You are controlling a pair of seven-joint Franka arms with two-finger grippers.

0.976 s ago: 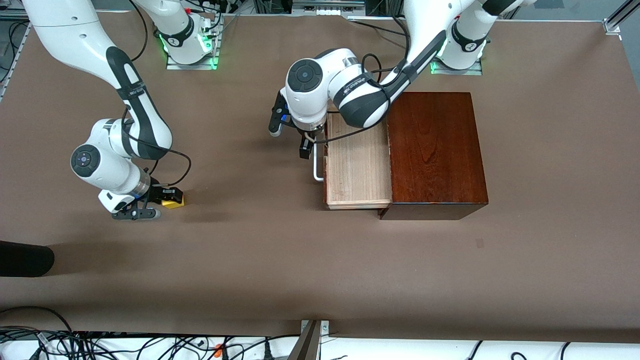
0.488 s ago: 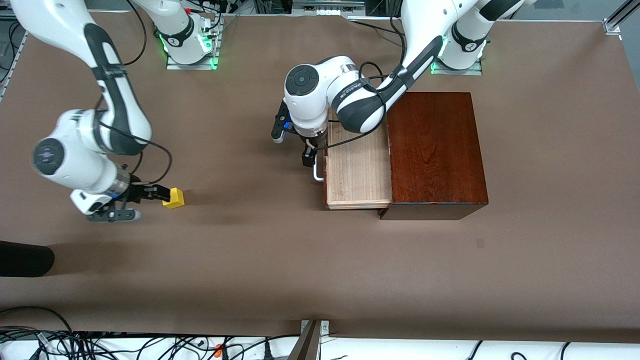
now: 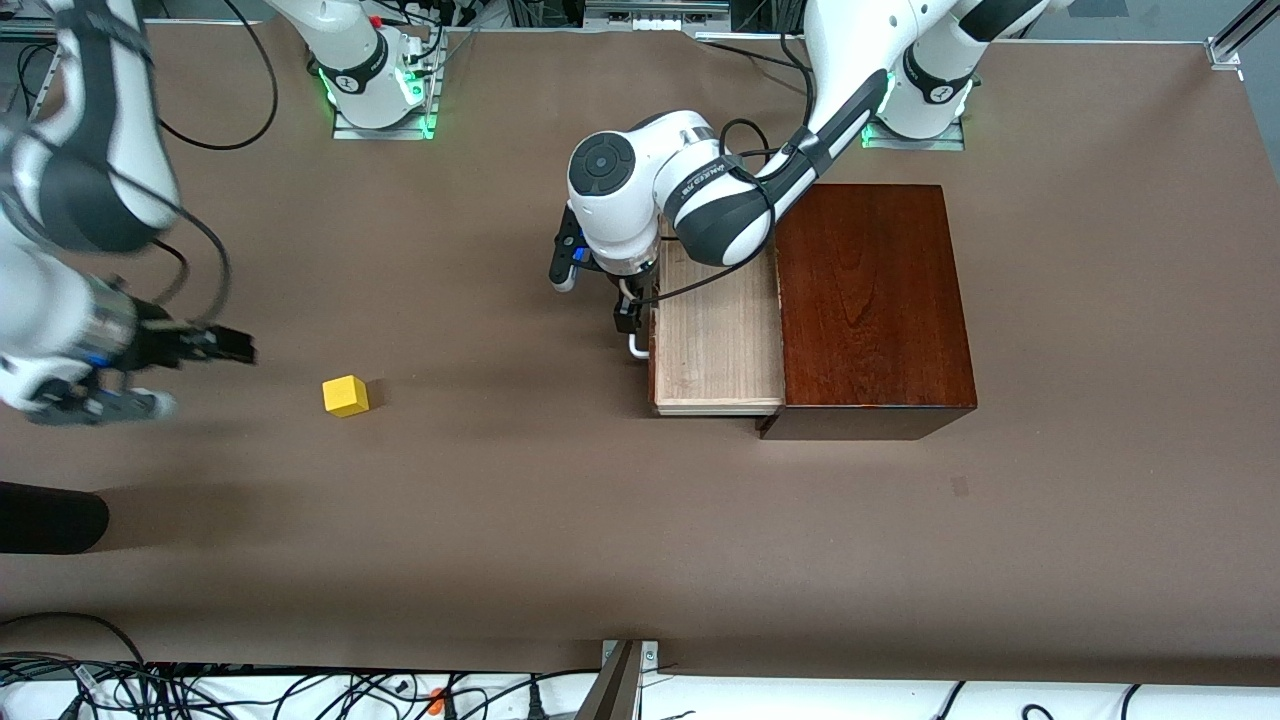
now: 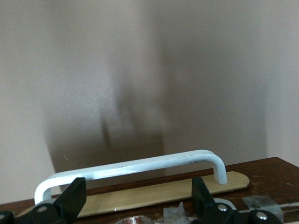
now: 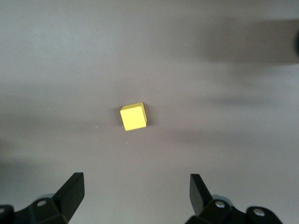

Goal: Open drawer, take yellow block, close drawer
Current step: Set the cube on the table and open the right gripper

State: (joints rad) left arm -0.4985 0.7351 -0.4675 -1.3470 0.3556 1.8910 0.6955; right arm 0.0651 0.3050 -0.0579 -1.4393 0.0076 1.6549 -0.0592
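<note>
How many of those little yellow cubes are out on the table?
1. The small bright yellow cube sits alone on the brown table, toward the right arm's end. The open drawer's visible part holds none.

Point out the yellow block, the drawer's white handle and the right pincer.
yellow block (image 3: 345, 396): front view, top face.
white handle (image 4: 135, 167): left wrist view, middle of the bar.
right pincer (image 3: 195, 372): front view, gap between its open fingertips.

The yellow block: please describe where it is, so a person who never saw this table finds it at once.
Start at the big dark wooden box with its pale drawer pulled out. Move toward the right arm's end of the table. There, alone on the bare brown surface, sits the yellow block, the only bright yellow cube.
</note>
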